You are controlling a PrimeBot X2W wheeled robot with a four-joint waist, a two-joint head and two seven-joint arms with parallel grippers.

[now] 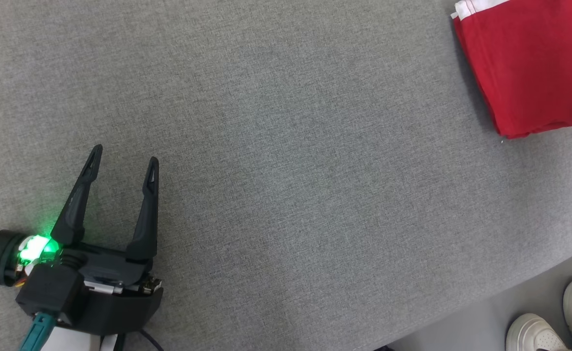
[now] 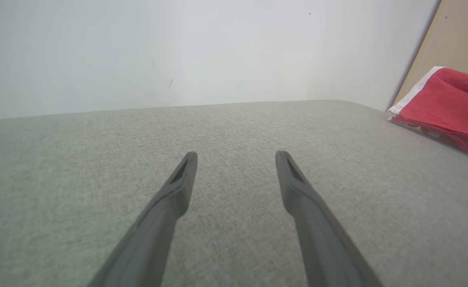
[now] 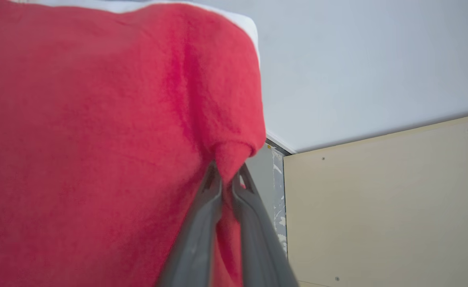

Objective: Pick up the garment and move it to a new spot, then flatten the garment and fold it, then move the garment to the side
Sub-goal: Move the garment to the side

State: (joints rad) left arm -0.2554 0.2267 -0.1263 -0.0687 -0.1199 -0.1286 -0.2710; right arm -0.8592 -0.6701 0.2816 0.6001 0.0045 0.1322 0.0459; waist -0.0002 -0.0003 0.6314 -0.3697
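Mostly grey fabric surface [image 1: 286,146], a woven cover running across the head view, with a pale wall [image 2: 178,52] behind it in the left wrist view and a beige panel [image 3: 377,207] off to the side in the right wrist view. Garment [image 1: 534,68]: red, folded into layers, a white band [image 1: 476,6] along its far edge, lying at the far right of the surface, partly cut off by the edge of the head view. From the left wrist it sits at the right margin [image 2: 445,103], well apart from that arm. Left gripper [image 1: 125,155]: low at the left over bare cover, fingers spread wide with nothing between them [image 2: 237,154], a green light [image 1: 34,246] glowing at its base. Right gripper [image 3: 229,167]: fingers drawn together, pinching a bunched fold of the red cloth [image 3: 98,139]. Smallest item: a person's pale shoes [image 1: 534,331] on the floor past the surface's near right edge.
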